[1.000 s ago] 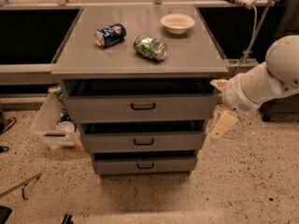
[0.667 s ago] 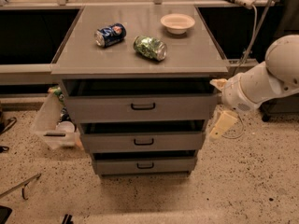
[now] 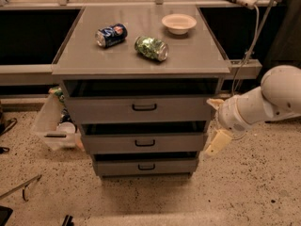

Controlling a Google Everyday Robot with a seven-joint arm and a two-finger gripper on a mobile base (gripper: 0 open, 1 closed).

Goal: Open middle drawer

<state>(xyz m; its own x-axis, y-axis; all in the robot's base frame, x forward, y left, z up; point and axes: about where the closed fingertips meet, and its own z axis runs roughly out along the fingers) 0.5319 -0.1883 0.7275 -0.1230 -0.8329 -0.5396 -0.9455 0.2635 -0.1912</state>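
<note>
A grey metal cabinet (image 3: 141, 60) stands in the middle of the view with three stacked drawers. The middle drawer (image 3: 143, 143) has a flat grey front of middling height and a small black loop handle (image 3: 145, 143); a dark gap shows above its front. My gripper (image 3: 215, 124) is at the cabinet's right side, level with the top and middle drawers, right of the middle drawer's handle. Its two cream fingers (image 3: 218, 141) stand apart and hold nothing. The white arm (image 3: 277, 100) reaches in from the right.
The top drawer (image 3: 141, 109) and bottom drawer (image 3: 146, 166) sit above and below. On the cabinet top lie a blue can (image 3: 111, 35), a green can (image 3: 151, 48) and a white bowl (image 3: 178, 23). A clear plastic bin (image 3: 54, 124) stands on the floor at left. A cable (image 3: 247, 46) hangs at right.
</note>
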